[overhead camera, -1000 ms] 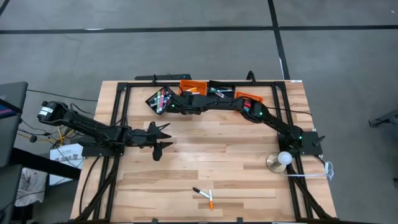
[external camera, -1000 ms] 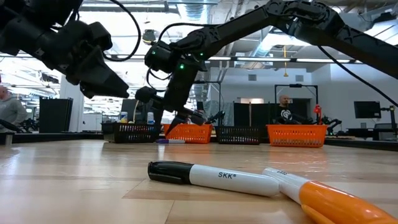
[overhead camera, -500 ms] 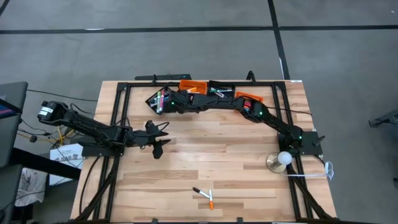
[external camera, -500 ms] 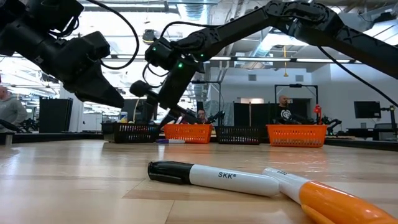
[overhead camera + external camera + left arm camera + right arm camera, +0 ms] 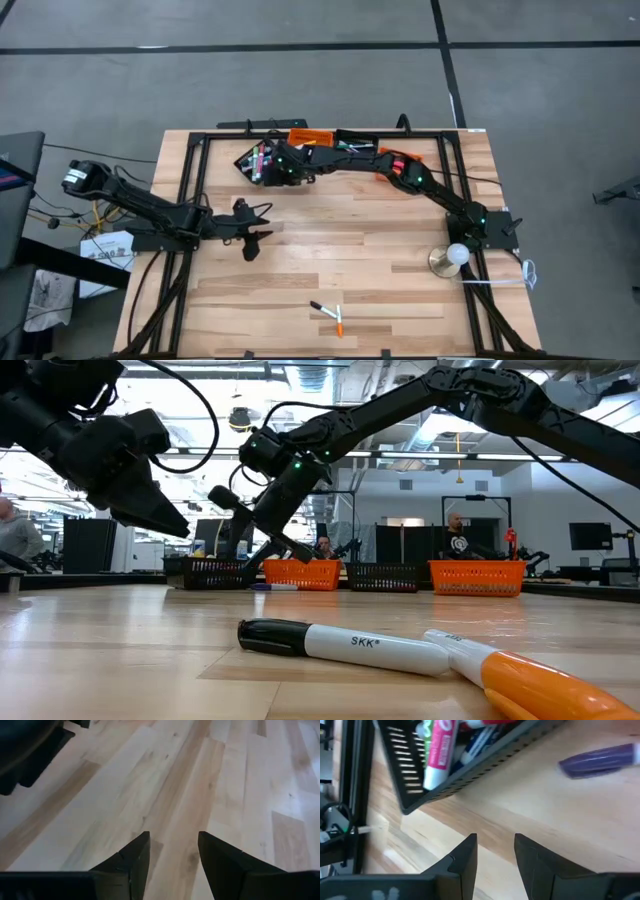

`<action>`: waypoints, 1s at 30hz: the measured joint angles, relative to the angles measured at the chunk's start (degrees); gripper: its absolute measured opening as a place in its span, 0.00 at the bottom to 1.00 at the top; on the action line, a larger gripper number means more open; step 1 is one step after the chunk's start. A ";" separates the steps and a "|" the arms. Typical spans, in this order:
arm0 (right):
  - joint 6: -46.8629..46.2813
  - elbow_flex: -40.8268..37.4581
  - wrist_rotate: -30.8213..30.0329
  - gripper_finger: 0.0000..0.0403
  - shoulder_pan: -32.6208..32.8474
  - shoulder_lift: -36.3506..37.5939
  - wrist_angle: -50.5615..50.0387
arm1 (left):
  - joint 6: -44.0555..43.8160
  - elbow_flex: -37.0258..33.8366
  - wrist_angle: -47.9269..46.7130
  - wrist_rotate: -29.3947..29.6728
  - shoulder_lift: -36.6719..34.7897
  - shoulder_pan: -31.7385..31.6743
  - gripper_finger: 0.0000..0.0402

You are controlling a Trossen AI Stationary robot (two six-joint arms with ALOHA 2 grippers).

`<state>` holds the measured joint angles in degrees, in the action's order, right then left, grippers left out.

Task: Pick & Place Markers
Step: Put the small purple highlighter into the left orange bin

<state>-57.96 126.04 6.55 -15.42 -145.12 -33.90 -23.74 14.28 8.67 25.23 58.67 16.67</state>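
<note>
Wooden table (image 5: 120,650): black-capped white marker (image 5: 345,645) printed "SKK".

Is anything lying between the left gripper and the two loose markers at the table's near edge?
Nothing visible. The left gripper, jaws open and empty, hovers over bare wood, and only bare table lies between it and the black-capped marker and orange-capped marker.

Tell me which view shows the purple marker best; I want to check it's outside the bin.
The right wrist view: the purple marker lies on bare wood, apart from the black bin. The low view shows it as a distant sliver. In the high view the right arm hides it; the left wrist view sees only table.
</note>
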 joint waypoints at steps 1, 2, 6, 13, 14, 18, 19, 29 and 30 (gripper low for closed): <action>-0.02 0.00 -0.05 0.30 0.07 0.00 0.39 | -0.46 0.00 0.00 0.00 0.00 0.30 0.41; -0.04 0.00 -0.12 0.30 0.18 0.00 0.78 | -0.64 0.00 0.02 -0.05 0.00 0.49 0.41; 0.44 0.00 0.73 0.30 0.37 0.00 2.58 | -0.85 0.00 0.13 -0.02 0.00 0.70 0.41; 21.53 1.55 12.50 0.30 -1.32 0.55 0.30 | -0.99 0.00 0.38 -0.02 0.00 0.70 0.41; 26.20 2.80 13.81 0.30 -1.60 0.62 -3.45 | -0.99 0.00 0.44 -0.02 0.00 0.70 0.41; 41.15 9.07 3.18 0.30 -1.78 0.84 -22.38 | -1.01 0.00 0.81 -0.02 0.00 0.70 0.41; 45.07 8.77 -1.66 0.30 -1.56 1.75 -25.28 | -0.99 0.00 0.81 -0.02 0.00 0.67 0.41; 76.16 7.75 -26.04 0.30 -0.62 5.53 -29.60 | 0.35 0.00 7.18 0.00 -0.11 -5.11 0.41; 77.72 7.85 -24.90 0.30 -0.72 5.19 -27.64 | 1.01 0.00 7.77 0.00 -0.15 -5.80 0.41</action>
<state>19.77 133.89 -18.35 -16.14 -139.93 -61.54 -22.73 14.28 16.44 25.23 58.52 10.87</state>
